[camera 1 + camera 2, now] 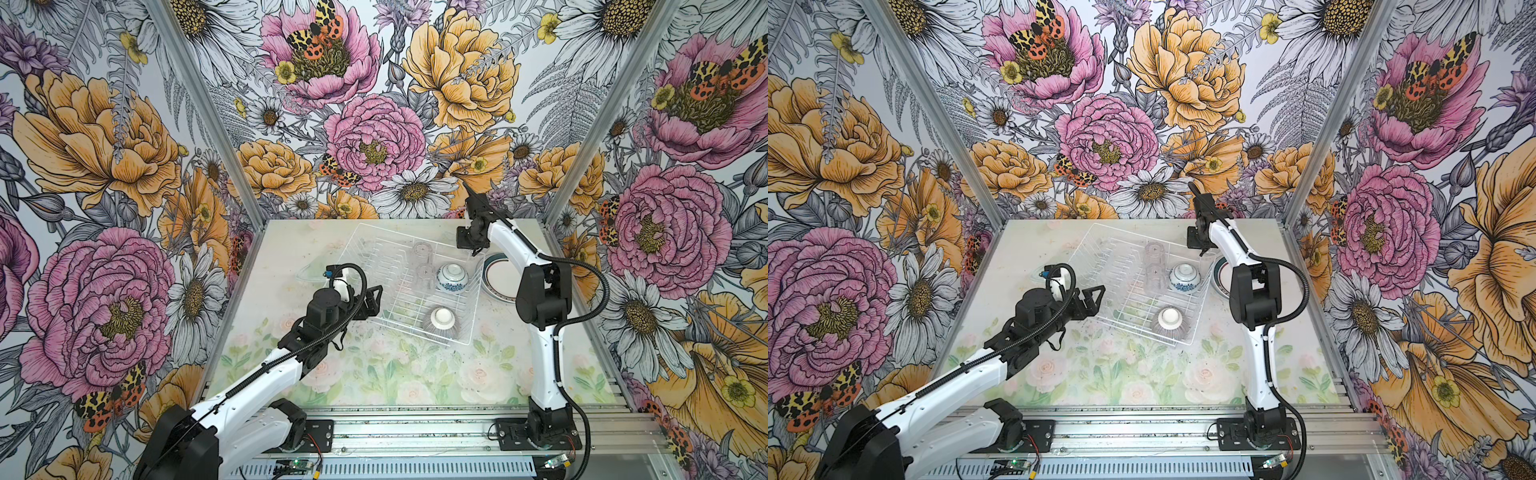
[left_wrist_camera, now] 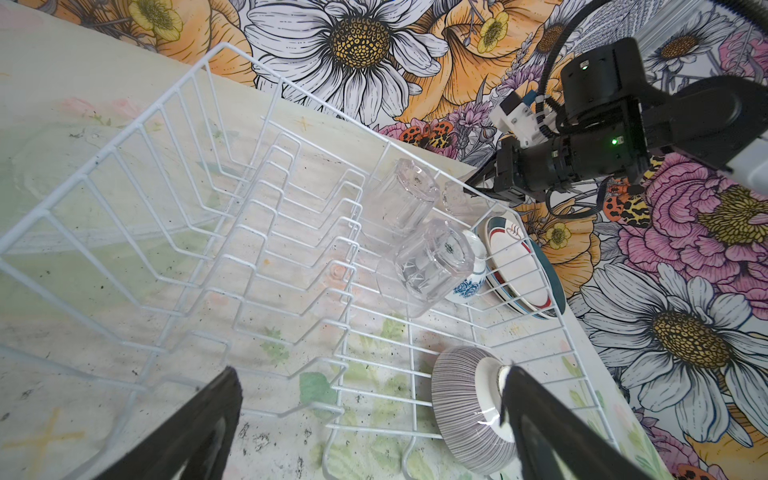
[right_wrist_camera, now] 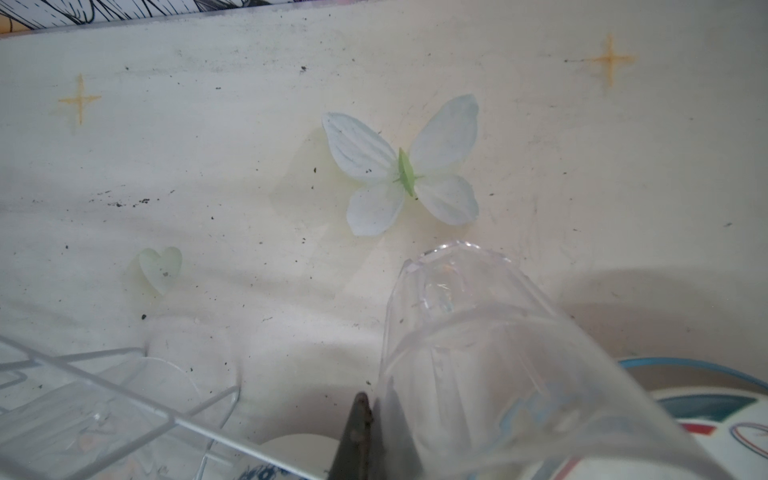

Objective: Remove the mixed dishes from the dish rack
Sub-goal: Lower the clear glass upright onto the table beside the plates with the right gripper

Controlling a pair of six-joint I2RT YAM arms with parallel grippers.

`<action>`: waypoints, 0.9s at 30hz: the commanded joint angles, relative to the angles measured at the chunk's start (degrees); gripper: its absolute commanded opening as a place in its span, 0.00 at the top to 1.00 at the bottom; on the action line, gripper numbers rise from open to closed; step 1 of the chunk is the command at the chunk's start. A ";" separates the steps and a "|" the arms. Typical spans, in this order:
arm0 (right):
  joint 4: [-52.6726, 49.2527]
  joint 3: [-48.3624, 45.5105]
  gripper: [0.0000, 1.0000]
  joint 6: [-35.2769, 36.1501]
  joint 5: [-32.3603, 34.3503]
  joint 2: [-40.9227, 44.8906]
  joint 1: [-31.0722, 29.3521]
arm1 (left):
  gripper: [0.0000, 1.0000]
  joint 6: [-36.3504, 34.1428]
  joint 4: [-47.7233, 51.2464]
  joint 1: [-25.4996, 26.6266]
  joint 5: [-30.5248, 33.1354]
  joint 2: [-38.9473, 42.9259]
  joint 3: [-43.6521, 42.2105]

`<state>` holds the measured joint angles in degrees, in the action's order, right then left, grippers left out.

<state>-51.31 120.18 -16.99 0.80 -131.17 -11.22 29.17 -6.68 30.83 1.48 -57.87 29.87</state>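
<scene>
While the right jaws are clamped on the rim of a clear glass tumbler (image 3: 478, 353) just off the far right corner of the dish rack (image 1: 386, 266), the left jaws hang wide open, empty, near the ribbed bowl (image 2: 457, 395).

Pastel rose-printed tabletop (image 1: 374, 374) lies between bold floral wall panels (image 1: 104, 166).
</scene>
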 commanded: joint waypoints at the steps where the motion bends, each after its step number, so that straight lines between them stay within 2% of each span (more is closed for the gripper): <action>1: -3.09 1.99 1.00 0.83 -0.19 -1.98 -0.44 | 0.01 0.28 -1.58 -0.59 -0.69 0.36 -0.42; 7: -3.13 3.19 1.00 0.81 -0.40 -2.94 -0.18 | 0.01 0.32 -1.67 -0.77 -0.85 -0.45 -0.23; 9: -3.16 3.44 0.90 0.82 -0.79 -3.25 -0.02 | 0.01 0.26 -1.67 -0.87 -0.95 -0.69 -0.18; 20: -3.18 4.45 0.73 0.75 -2.12 -4.00 0.39 | 0.01 0.30 -1.76 -0.95 -1.00 -1.20 -0.21; 27: -2.96 4.63 0.38 0.45 -3.38 -1.54 0.33 | 0.01 0.23 -1.76 -0.95 -1.12 -1.20 -0.14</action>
<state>-52.38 123.52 -16.69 -0.91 -133.49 -10.79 29.17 -6.87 30.46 1.45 -58.76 29.87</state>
